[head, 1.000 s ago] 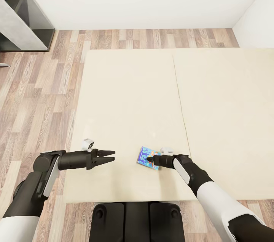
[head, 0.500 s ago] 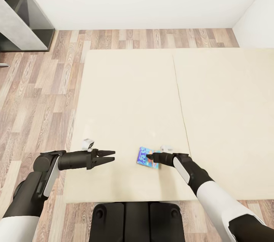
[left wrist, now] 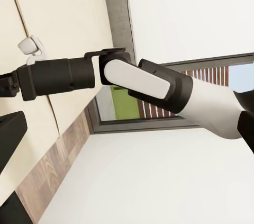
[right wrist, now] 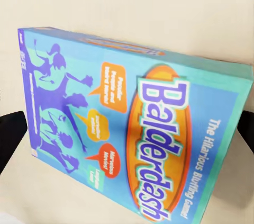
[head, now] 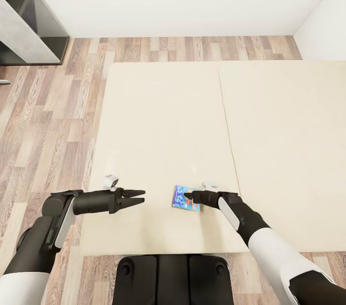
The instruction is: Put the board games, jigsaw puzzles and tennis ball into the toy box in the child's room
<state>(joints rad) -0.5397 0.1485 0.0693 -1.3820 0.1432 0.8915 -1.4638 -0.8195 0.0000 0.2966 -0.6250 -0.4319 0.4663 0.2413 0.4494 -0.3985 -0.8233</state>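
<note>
Right gripper (head: 188, 196) is sitting at the near edge of the bed (head: 163, 117), tips reaching over the board game (head: 185, 199), a blue "Balderdash" box lying flat on the mattress. In the right wrist view the box (right wrist: 132, 128) lies directly ahead of the gripper, with a dark finger (right wrist: 10, 136) off one short end and a sliver of the other finger at the opposite edge. So the jaws are spread wide, straddling the box lengthwise, not yet closed on it. I can't tell if either pad is touching cardboard.

My read on the pose: the gripper is coming in from above, pointing steeply down, because the box is thin and flat on a soft surface. A side pinch across its edges is the only usable grip.

Left gripper (head: 134, 198) is hovering over bare mattress, well off to the box's other side, pointing toward the right arm. Its fingers are wide open with nothing between them. The left wrist view is looking past its own fingers at the right forearm (left wrist: 143, 83). It is probably parked clear, so it isn't crowding the pick.

The toy box isn't visible here, so the carry to the table is still ahead.

Risk: the box may slide on the sheet as the jaws close.
</note>
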